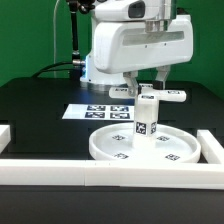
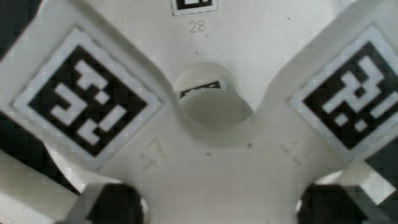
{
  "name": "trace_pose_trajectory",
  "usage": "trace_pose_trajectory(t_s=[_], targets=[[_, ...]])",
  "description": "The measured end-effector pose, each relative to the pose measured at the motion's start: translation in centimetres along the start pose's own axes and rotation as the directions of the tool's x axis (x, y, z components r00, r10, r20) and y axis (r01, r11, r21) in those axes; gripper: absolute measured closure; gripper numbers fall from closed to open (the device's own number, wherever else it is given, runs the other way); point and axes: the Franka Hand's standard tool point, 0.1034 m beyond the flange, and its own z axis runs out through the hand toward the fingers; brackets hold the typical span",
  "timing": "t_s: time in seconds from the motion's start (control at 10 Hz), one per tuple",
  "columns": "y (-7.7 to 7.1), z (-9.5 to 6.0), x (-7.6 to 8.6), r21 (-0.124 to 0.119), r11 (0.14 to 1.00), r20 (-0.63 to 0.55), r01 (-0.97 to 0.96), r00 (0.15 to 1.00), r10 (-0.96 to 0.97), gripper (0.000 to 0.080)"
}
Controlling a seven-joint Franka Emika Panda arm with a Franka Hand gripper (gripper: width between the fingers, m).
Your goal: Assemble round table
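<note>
Standing upright in the middle of the round disc (image 1: 140, 146), the short cylinder leg (image 1: 146, 122) carries the cross-shaped foot (image 1: 158, 94) on its top end. The disc lies flat on the black tabletop (image 1: 40, 110), near the front border rail (image 1: 100, 174).

Around it, the marker board (image 1: 96, 112) lies just behind the disc, a little to the left in the exterior view. A second rail piece (image 1: 213, 148) stands at the exterior view's right, and another one (image 1: 5, 134) at the left edge. The white arm body (image 1: 135, 45) hangs above and hides the back of the scene.

The fingers (image 1: 160, 80) come down around the foot from above (their tips are hard to separate from the white plastic). In the wrist view the foot (image 2: 199, 100) fills almost the whole picture, with two tags on its arms, and only the dark fingertips (image 2: 107, 203) show at the border. I cannot tell if they are pressing the foot or stand loose beside it.
</note>
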Motion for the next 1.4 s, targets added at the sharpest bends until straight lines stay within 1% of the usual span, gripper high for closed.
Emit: trace_pose_trajectory(t_s=[0.1, 0.2, 0.4, 0.5, 0.6, 0.8, 0.9, 1.1, 1.3, 1.4], targets=[[0.18, 0.00, -0.11, 0.009, 0.995, -0.006, -0.097, 0.995, 0.097, 0.0366], [0.29, -0.01, -0.16, 0.023, 0.978, -0.014, -0.208, 0.978, 0.208, 0.0366], [0.60, -0.11, -0.01, 0.040, 0.898, -0.046, -0.437, 0.897, 0.439, 0.0364], [0.68, -0.09, 0.03, 0.049, 0.842, -0.069, -0.538, 0.839, 0.540, 0.0364], [0.60, -0.13, 0.04, 0.068, 0.736, -0.092, -0.674, 0.730, 0.677, 0.0364], [0.07, -0.06, 0.27, 0.093, 0.583, -0.084, -0.807, 0.577, 0.812, 0.0365], [0.02, -0.07, 0.37, 0.102, 0.533, -0.080, -0.840, 0.527, 0.846, 0.0365], [-0.03, -0.07, 0.41, 0.111, 0.458, -0.070, -0.882, 0.453, 0.889, 0.0369], [-0.03, -0.04, 0.40, 0.127, 0.320, -0.050, -0.939, 0.317, 0.947, 0.0372], [0.03, -0.04, 0.46, 0.147, 0.204, -0.031, -0.968, 0.202, 0.979, 0.0375]])
